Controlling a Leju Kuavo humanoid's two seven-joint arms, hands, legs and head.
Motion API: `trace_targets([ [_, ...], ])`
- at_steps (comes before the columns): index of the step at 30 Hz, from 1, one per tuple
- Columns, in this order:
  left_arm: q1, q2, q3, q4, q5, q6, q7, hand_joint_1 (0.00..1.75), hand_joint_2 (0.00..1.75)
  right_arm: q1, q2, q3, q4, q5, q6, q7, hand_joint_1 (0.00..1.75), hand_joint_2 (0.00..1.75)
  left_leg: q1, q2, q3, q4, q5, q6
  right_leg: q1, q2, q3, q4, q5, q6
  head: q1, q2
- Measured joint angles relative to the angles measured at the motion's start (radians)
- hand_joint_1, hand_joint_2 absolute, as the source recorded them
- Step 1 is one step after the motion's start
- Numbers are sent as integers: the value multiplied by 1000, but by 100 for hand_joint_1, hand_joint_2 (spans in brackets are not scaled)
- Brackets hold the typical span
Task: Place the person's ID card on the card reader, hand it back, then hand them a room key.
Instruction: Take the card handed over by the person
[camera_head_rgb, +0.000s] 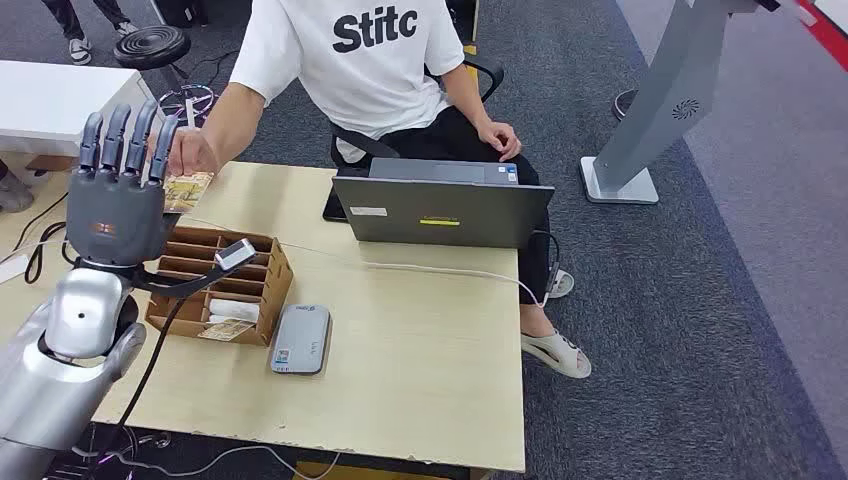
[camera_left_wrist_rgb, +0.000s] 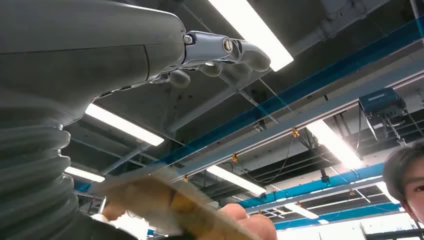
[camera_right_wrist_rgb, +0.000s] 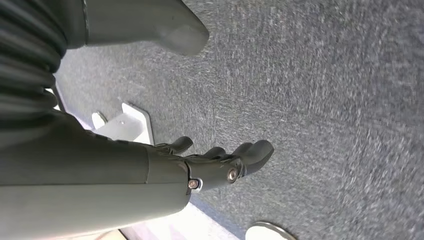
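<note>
My left hand (camera_head_rgb: 115, 190) is raised beside the table's left end, its fingers straight up and apart, holding nothing. Right beside it a person's hand (camera_head_rgb: 195, 152) holds out a yellowish ID card (camera_head_rgb: 188, 188); I cannot tell whether the card touches my hand. In the left wrist view the blurred card (camera_left_wrist_rgb: 165, 205) and the person's fingertips (camera_left_wrist_rgb: 247, 222) lie just below my fingers (camera_left_wrist_rgb: 235, 52). A grey card reader (camera_head_rgb: 301, 338) lies flat on the table. Cards (camera_head_rgb: 226, 328) sit in a wooden organiser (camera_head_rgb: 270, 290). My right hand (camera_right_wrist_rgb: 220, 160) hangs over carpet, fingers loosely bent, holding nothing.
The person sits behind the wooden table (camera_head_rgb: 420, 380) in a white T-shirt. A grey laptop (camera_head_rgb: 440, 208) stands open at the far edge, facing them. A white cable (camera_head_rgb: 420, 268) crosses the table, and the small white camera on my left wrist's black arm hangs above the organiser. A grey stand (camera_head_rgb: 660, 110) rises at the right.
</note>
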Motion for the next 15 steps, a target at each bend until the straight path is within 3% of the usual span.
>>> trace_targets([
  [15, -3, -21, -11, 78, -5, 37, -11, 175, 175, 1, -2, 29, 3, 7, 10, 6, 0, 175, 0, 1, 0, 0, 0, 0, 0, 1, -1, 0, 0, 0, -1, 0],
])
